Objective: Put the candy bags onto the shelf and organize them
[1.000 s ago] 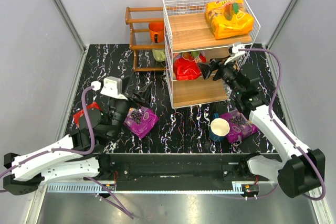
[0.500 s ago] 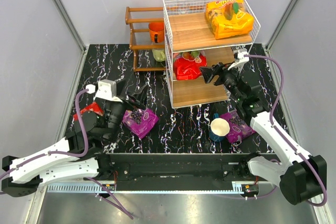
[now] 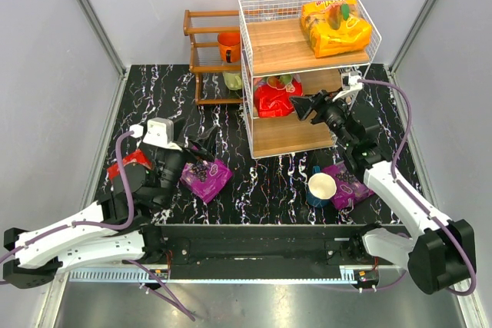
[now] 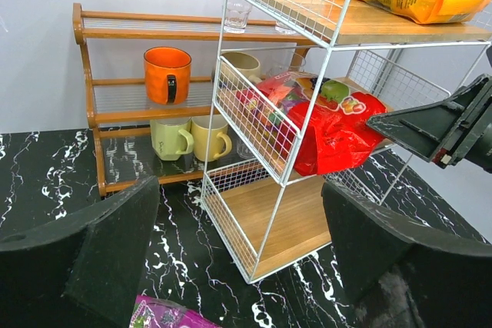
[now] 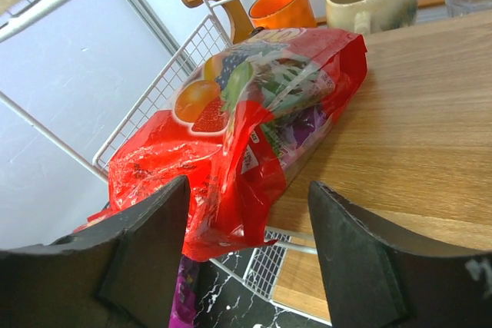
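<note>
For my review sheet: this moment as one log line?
left tool open near purple bag | right tool open at red bag, middle shelf board | orange bag on top board

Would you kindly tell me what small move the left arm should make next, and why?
Probably lower the left claw onto the purple candy bag near its tips, then close. Its jaws stand open and empty, that bag lies flat on the table, and the bottom board of the shelf is bare.
</note>
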Controlling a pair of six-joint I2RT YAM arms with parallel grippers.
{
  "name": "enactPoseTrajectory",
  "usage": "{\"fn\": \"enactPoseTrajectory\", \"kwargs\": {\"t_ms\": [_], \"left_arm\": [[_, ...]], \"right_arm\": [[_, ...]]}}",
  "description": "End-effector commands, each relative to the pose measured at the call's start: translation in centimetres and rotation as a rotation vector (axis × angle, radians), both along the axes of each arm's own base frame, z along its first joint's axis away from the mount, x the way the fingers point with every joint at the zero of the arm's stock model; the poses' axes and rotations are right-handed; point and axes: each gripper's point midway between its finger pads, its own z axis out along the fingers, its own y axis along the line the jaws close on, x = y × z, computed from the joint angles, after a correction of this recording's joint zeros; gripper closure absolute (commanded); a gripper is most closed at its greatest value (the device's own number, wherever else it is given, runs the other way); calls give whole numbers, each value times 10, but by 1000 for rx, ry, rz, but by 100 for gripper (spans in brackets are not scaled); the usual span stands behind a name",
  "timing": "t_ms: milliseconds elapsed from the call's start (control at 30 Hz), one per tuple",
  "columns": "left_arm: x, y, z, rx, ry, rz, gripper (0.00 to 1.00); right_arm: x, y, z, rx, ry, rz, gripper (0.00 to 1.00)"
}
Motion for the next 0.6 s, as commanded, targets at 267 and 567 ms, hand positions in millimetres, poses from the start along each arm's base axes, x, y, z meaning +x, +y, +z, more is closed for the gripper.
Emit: {"fn": "enactPoseTrajectory", "kwargs": {"t_ms": [267, 567], "left_arm": [[2, 15, 2, -9, -12, 59, 9], [2, 17, -1, -12, -5, 71, 9]], "right_arm": [[16, 10, 2, 47, 2, 17, 66], [25, 14, 2, 67, 8, 23, 82]]}}
